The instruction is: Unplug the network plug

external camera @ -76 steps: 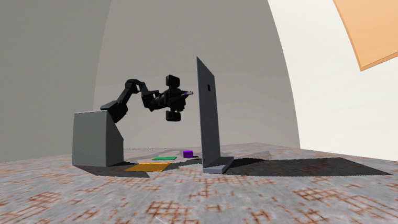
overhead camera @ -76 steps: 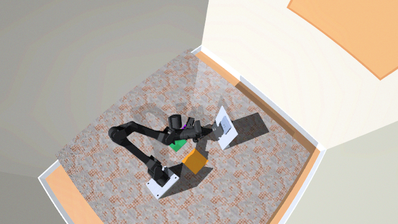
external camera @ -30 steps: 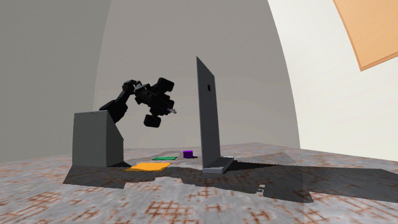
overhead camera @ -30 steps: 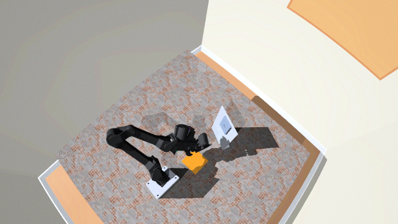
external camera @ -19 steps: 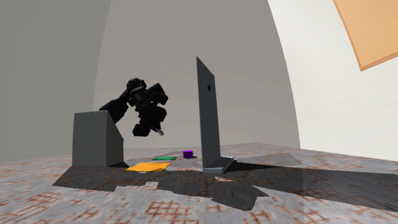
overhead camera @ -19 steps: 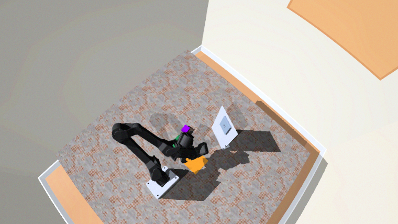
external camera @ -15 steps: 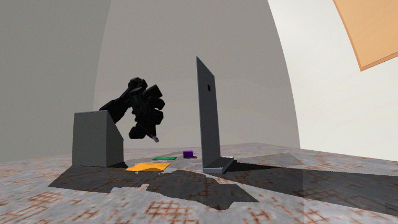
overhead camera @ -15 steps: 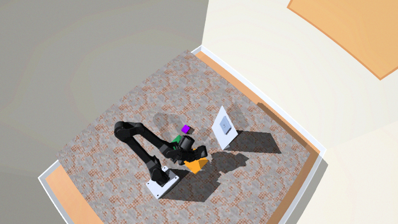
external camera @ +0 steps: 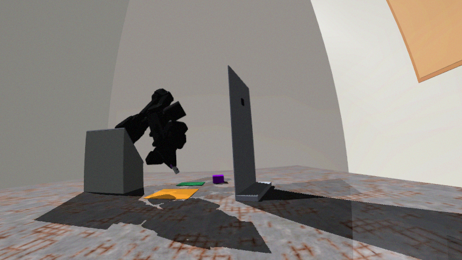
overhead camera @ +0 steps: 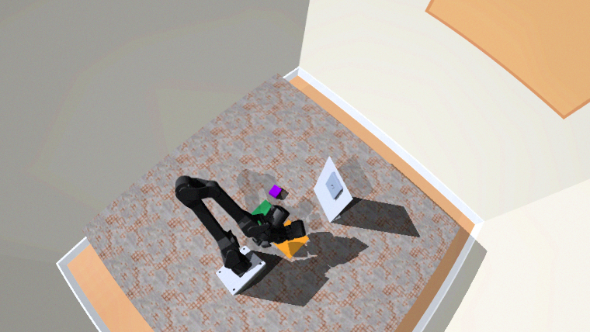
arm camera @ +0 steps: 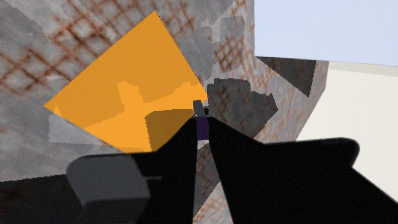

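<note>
My gripper (external camera: 172, 166) (arm camera: 201, 123) is shut on the plug (external camera: 175, 169) (arm camera: 198, 108), small, with a purple part between the fingers and a grey end sticking out past them. The plug points steeply down and is in the air, well away from the panel (overhead camera: 329, 211) (external camera: 242, 141) (arm camera: 325, 27). The socket (overhead camera: 332, 186) on the panel's front is empty. An orange square (overhead camera: 295, 243) (external camera: 180, 192) (arm camera: 135, 55) lies flat on the table below the gripper. In the top view the fingertips and plug are hidden by the arm.
A green square (overhead camera: 260, 207) (external camera: 190, 184) lies beside the orange one, partly under the arm in the top view. A purple block (overhead camera: 275, 191) (external camera: 217, 178) stands beyond it. The arm's base block (overhead camera: 231, 281) (external camera: 103, 161) is to the left of the squares, and the panel stands across from it.
</note>
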You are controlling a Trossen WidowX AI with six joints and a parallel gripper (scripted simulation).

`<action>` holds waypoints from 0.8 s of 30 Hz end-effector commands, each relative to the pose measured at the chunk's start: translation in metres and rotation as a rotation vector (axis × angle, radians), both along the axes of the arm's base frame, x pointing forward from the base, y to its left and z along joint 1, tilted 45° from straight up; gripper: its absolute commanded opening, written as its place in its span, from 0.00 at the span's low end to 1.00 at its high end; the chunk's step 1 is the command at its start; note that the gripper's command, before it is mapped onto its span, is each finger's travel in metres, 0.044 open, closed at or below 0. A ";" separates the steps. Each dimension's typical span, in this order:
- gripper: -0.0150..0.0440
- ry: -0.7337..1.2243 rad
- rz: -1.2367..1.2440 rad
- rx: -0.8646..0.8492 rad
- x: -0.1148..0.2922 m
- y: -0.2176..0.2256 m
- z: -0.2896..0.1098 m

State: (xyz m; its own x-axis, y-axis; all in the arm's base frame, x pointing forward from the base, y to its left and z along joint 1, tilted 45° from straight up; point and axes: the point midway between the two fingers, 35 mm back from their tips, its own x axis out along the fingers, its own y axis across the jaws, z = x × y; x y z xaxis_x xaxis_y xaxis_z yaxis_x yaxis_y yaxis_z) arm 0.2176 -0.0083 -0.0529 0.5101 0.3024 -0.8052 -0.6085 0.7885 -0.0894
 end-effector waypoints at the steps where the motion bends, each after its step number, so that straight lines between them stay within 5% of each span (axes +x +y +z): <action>1: 0.25 0.003 -0.004 0.002 0.000 0.002 -0.002; 24: 0.25 0.006 -0.003 0.000 0.003 0.012 -0.014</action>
State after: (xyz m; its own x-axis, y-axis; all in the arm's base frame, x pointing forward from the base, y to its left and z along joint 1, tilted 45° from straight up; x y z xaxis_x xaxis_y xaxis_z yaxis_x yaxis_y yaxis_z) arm 0.2206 0.0028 -0.0657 0.5068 0.3035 -0.8068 -0.6105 0.7872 -0.0874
